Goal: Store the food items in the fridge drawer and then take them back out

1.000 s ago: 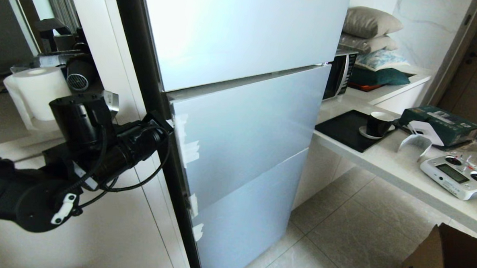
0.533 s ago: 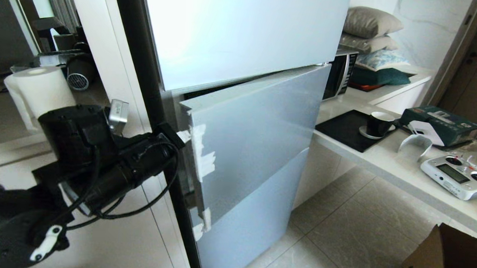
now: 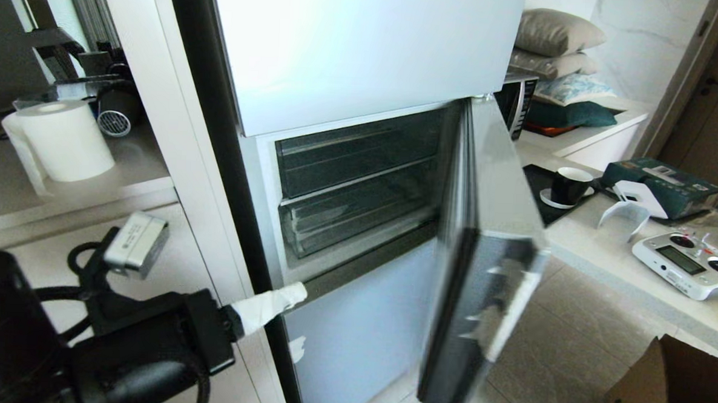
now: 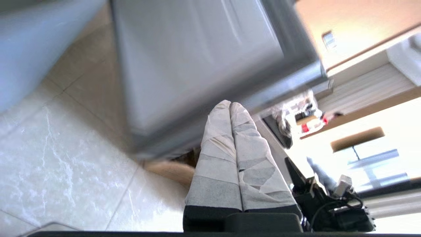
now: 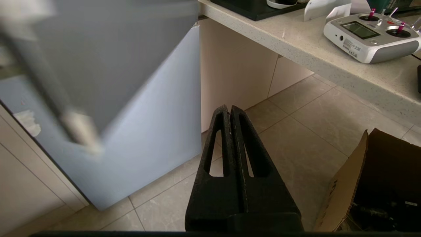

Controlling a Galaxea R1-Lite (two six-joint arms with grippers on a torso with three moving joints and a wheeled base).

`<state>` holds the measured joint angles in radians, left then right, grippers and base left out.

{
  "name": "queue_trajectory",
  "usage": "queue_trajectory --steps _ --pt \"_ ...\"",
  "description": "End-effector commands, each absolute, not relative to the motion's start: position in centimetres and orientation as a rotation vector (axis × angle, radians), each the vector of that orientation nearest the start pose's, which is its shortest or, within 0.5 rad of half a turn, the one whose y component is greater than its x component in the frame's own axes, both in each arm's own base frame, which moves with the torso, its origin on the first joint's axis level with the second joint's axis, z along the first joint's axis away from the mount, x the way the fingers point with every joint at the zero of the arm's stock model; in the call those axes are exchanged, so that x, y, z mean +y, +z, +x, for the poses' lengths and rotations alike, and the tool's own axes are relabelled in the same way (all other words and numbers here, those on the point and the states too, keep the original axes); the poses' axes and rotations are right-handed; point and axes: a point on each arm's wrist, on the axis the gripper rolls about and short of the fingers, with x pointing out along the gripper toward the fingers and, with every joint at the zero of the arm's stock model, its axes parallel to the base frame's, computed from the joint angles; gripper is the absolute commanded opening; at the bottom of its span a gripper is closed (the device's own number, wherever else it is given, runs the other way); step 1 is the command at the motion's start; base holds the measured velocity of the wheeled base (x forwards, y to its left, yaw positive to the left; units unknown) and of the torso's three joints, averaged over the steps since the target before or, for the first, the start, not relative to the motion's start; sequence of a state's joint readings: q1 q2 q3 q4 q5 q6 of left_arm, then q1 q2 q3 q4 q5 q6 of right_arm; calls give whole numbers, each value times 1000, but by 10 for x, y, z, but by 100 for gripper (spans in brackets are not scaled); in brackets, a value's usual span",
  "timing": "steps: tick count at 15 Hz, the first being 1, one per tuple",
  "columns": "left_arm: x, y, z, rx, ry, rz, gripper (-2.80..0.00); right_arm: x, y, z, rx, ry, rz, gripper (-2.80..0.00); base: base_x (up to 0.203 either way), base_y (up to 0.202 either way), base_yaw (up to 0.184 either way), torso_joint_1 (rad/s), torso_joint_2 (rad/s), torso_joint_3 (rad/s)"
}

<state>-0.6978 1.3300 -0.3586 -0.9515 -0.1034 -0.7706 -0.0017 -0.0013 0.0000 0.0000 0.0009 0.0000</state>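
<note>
- I take the fridge's middle compartment (image 3: 357,183) as my landmark; its door (image 3: 484,255) stands swung wide to the right of the opening, blurred in every view.
- Inside that compartment I see two clear drawers stacked one over the other: an upper drawer (image 3: 355,159) and a lower drawer (image 3: 352,216). I cannot tell from here which one is the fridge drawer of the task.
- I see no food item in any view; the drawers look dim and I cannot make out their contents.
- My left gripper (image 3: 294,294) is low and to the left of the compartment, its tip just beside the fridge's left edge below the opening. Its tape-wrapped fingers (image 4: 227,138) are pressed together with nothing between them.
- My right gripper (image 5: 230,110) shows in both wrist views, hanging above the tiled floor (image 5: 296,131) below and to the right of the compartment. Its black fingers lie flat against each other, empty.
- Further right of the compartment, a counter (image 3: 623,261) carries a remote controller (image 3: 686,264), a dark cup (image 3: 569,185) on a saucer and a green box (image 3: 662,185).
- A cardboard box (image 3: 672,391) sits on the floor beneath that counter's edge.
- To the left of the compartment, a shelf holds a paper roll (image 3: 65,140).
</note>
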Motion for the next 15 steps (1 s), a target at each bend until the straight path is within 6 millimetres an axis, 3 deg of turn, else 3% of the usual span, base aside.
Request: queue_trajectory --steps 1,3,7,10,15 --pt "-104 201 126 232 -755 -744 -280 0 75 -23 0 0 0 -280 0 0 0 0 0 0" --pt "-98 199 123 196 -690 -607 -280 0 75 -23 0 0 0 -280 0 0 0 0 0 0" --pt "-78 213 105 -2 -539 -35 -280 0 75 -23 -1 0 0 -280 0 0 0 0 0 0" --pt "-52 232 79 25 -412 46 -280 0 75 -23 0 -1 0 -280 0 0 0 0 0 0" --pt "-8 214 45 100 -51 70 -280 0 75 -23 0 -1 0 -280 0 0 0 0 0 0"
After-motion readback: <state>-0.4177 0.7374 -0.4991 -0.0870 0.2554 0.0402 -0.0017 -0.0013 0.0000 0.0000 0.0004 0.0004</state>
